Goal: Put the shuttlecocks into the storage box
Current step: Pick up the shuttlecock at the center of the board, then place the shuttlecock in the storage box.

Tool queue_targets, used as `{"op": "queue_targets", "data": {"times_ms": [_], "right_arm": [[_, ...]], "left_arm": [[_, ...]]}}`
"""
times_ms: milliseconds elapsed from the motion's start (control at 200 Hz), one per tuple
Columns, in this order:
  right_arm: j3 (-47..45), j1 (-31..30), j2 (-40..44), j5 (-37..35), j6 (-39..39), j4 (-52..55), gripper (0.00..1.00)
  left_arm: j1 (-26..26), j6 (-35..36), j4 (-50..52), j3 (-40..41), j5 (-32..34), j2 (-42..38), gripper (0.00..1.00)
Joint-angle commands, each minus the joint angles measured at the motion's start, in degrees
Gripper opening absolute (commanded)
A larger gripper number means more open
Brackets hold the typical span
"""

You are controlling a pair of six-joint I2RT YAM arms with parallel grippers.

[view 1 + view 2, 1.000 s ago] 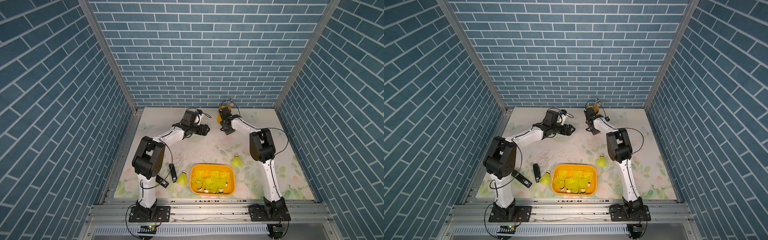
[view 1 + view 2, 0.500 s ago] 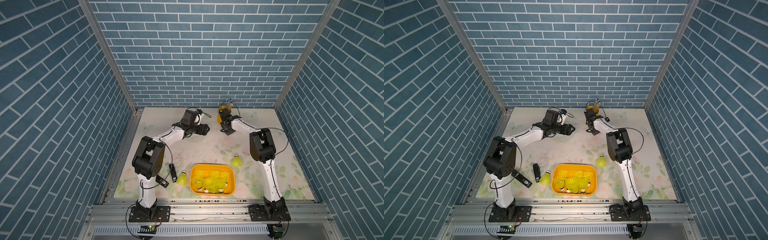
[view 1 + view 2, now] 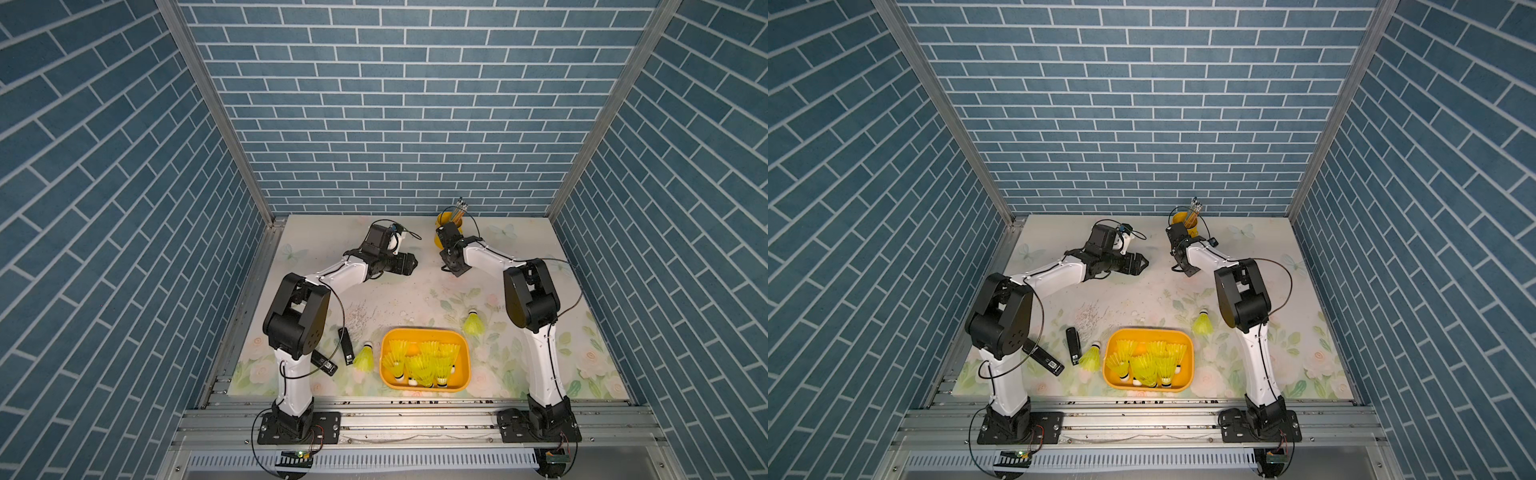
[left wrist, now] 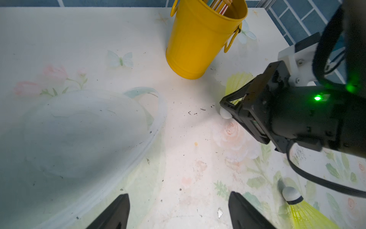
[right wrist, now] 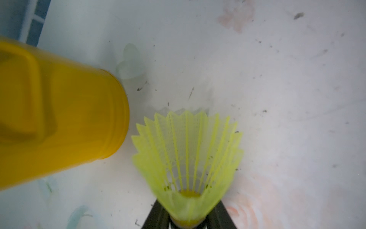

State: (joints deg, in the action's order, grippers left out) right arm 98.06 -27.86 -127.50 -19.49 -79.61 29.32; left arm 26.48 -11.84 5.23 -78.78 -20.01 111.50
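The orange-yellow storage box (image 3: 384, 374) (image 3: 1106, 374) sits near the front edge and holds several neon shuttlecocks (image 3: 419, 361) (image 3: 1148, 361). One loose shuttlecock (image 3: 473, 324) (image 3: 1202, 324) (image 4: 293, 198) lies right of the box. Another (image 3: 364, 358) (image 3: 1091, 358) lies to the left of it. At the back, my right gripper (image 3: 451, 266) (image 3: 1179, 266) (image 4: 227, 107) (image 5: 188, 210) is shut on a shuttlecock (image 5: 186, 150) (image 4: 235, 83) by its base, low over the table. My left gripper (image 3: 411, 264) (image 3: 1142, 262) (image 4: 178, 198) is open and holds nothing, facing the right one.
A tall yellow pencil cup (image 3: 446, 220) (image 3: 1179, 219) (image 4: 198, 43) (image 5: 59, 119) stands close beside the held shuttlecock at the back. Two black sticks (image 3: 345, 351) (image 3: 1072, 345) lie left of the box near the left arm's base. Brick walls enclose the table.
The right gripper's jaws have closed in onto the shuttlecock by the pencil cup. Both arms have stayed almost where they were, and the left gripper remains open.
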Motion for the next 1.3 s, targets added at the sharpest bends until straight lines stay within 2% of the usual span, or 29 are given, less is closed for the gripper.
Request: {"op": "queue_targets", "data": {"times_ms": [0, 275, 590, 870, 1085, 1295], "right_arm": [[-2.18, -0.04, 5.09, -1.17, 3.49, -2.37, 0.23], [-7.16, -2.18, 12.45, -1.58, 12.22, -7.0, 0.23], [-16.42, -6.11, 22.91, 5.16, 23.45, -14.53, 0.22], [-28.8, -9.05, 34.14, 14.09, 30.5, -19.95, 0.22], [-34.34, -13.25, 40.89, 19.56, 37.82, -23.62, 0.22], [-40.59, -17.7, 45.67, 27.11, 40.62, -26.42, 0.22]], "left_arm": [[-0.32, -0.57, -1.1, 1.38, 0.13, -2.65, 0.84], [-0.16, -2.43, -0.75, 5.34, -0.64, -5.8, 0.84], [0.11, -6.56, 2.74, 10.47, 0.76, -12.04, 0.84], [0.15, -12.15, 7.14, 18.89, 1.08, -23.75, 0.84], [0.17, -15.72, 10.61, 25.97, 1.2, -33.92, 0.84], [0.33, -18.53, 14.14, 32.74, 0.3, -42.89, 0.84]]}}
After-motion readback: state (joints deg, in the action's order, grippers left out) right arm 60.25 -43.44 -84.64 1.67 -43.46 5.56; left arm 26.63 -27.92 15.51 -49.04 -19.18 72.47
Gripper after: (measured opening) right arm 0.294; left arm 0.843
